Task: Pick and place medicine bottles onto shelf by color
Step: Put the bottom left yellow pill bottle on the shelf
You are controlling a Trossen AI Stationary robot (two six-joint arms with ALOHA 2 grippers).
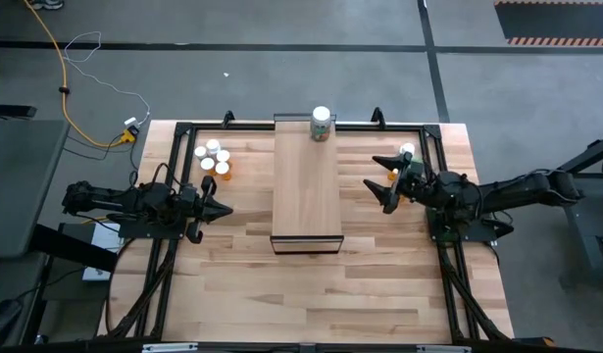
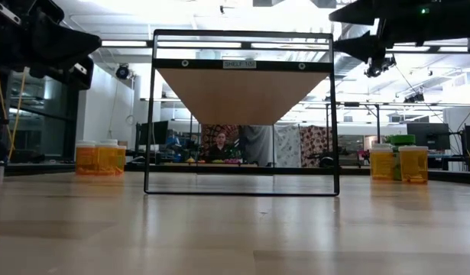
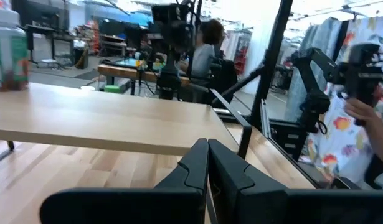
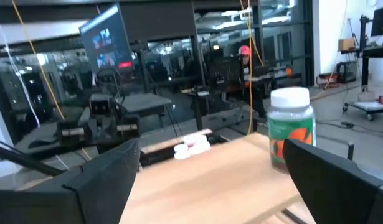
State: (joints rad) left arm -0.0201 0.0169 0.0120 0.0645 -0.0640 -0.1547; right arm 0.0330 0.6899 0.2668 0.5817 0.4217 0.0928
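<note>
The shelf is a long pale wood block on a black frame, standing mid-table. One green bottle with a white cap stands upright on its far end; it also shows in the wrist views. A cluster of orange and white-capped bottles stands on the table left of the shelf. More bottles stand to its right. My left gripper is shut and empty left of the shelf. My right gripper is open and empty, raised right of the shelf beside the right bottles.
A black tube frame runs around the table's far and side edges. The bare planked tabletop stretches between the shelf and the near edge. A yellow cable lies on the floor beyond the table. People show in the room behind.
</note>
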